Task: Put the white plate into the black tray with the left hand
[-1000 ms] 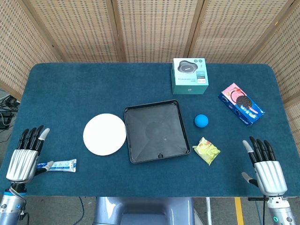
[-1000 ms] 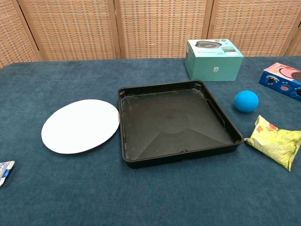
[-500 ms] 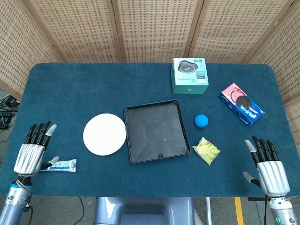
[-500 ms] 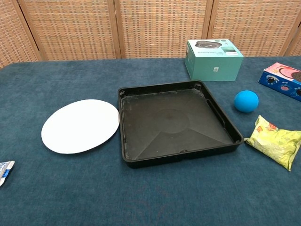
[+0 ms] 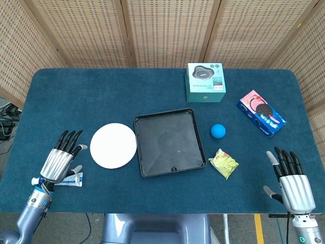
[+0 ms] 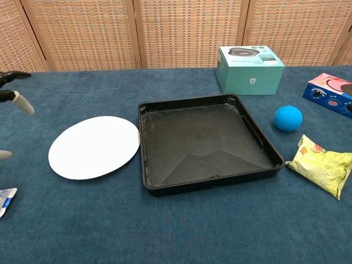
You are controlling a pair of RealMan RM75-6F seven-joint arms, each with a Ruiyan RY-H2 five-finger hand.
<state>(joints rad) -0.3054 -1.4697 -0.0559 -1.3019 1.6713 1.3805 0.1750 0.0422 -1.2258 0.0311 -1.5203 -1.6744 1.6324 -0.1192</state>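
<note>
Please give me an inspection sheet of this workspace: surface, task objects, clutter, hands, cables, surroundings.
Surface: blue cloth table.
Job's things: white plate flat on the table, left of the black tray; tray holds nothing.
Clutter: teal box, blue ball, yellow packet, cookie pack, small tube.
Hands: left hand open, left of the plate, apart from it; right hand open at the near right edge.
Cables: some on the floor at far left.
Surroundings: wicker screens behind.

worktop (image 5: 101,96) dark blue felt. plate (image 5: 113,145) plain white, tray (image 5: 169,142) black. ball (image 5: 218,131) bright blue. box (image 5: 205,82) teal w/ dark grey picture on top. snack bag (image 5: 223,163) yellow. cookie box (image 5: 261,113) blue + pink. hands silver, black fingers (image 5: 69,140).
</note>
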